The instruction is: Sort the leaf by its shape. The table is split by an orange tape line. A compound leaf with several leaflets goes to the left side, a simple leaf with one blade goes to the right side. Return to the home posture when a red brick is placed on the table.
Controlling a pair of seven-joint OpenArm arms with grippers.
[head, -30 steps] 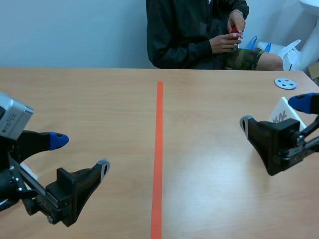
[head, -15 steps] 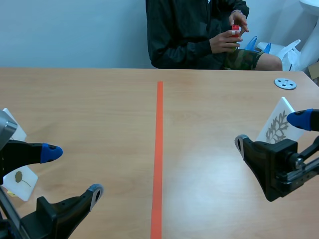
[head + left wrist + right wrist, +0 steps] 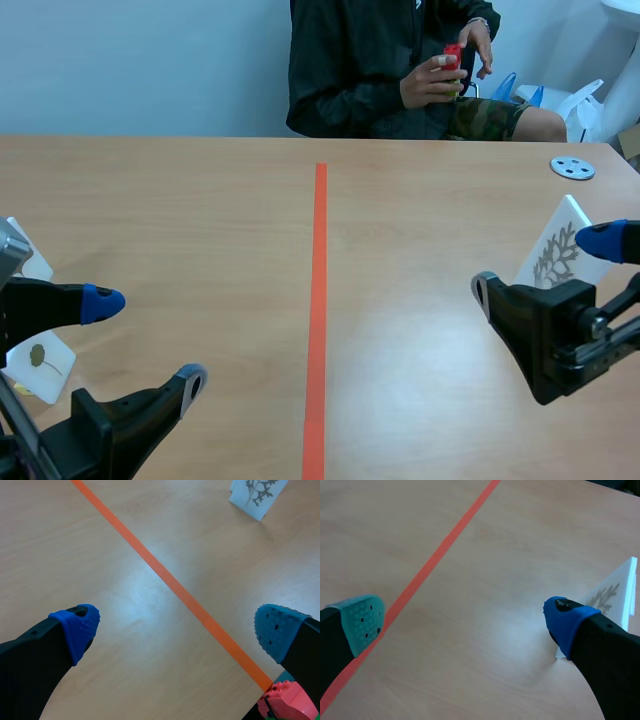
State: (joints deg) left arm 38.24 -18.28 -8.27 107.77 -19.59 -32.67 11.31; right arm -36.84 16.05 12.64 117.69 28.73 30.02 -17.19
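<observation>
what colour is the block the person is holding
Red. The block shows best in the scene view.

The wood-grain table (image 3: 200, 220) is smooth, slightly glossy.

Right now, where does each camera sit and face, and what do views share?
Scene view: between the arms, facing across the wooden table to a seated person; left gripper and right gripper show.
Left wrist view: on the left arm, looking forward and down past its padded fingers.
Right wrist view: likewise, past the right arm's fingers.
Shared by all three: orange tape line, white card with branching leaf.
</observation>
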